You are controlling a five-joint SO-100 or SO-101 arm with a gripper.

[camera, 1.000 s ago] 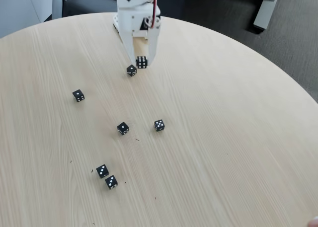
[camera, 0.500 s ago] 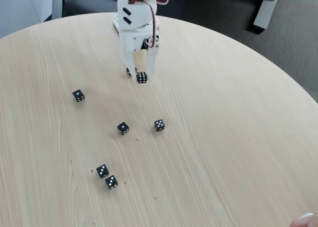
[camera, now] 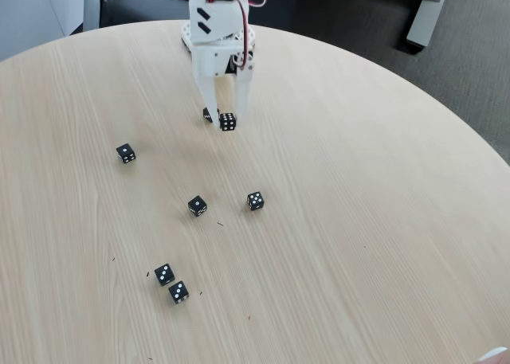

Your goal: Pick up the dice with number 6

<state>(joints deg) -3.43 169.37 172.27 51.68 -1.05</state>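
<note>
**Six-pip die: grasp status and clearances**

Reading the fixed view left to right. A one-pip die (camera: 126, 153) sits alone at far left, well apart from my work. Near the bottom, a pair of dice (camera: 171, 283) lie just beside each other. A one-pip die (camera: 198, 205) sits mid-bench. Above it, a partly hidden die (camera: 208, 115) lies just behind my right finger. My hand (camera: 225, 120) points down, its fingers narrowed on either side of the dice with number 6 (camera: 228, 122); the die appears gripped, though I cannot tell whether it has left the bench (camera: 358, 221). A five-pip die (camera: 255, 200) lies right of the mid-bench one-pip die.

Judgement: approach and closure look done; the lift remains.

Clearances: the hidden die is the sole close obstacle. The space above is open. The right half of the bench is bare, its curved edge well away.
</note>
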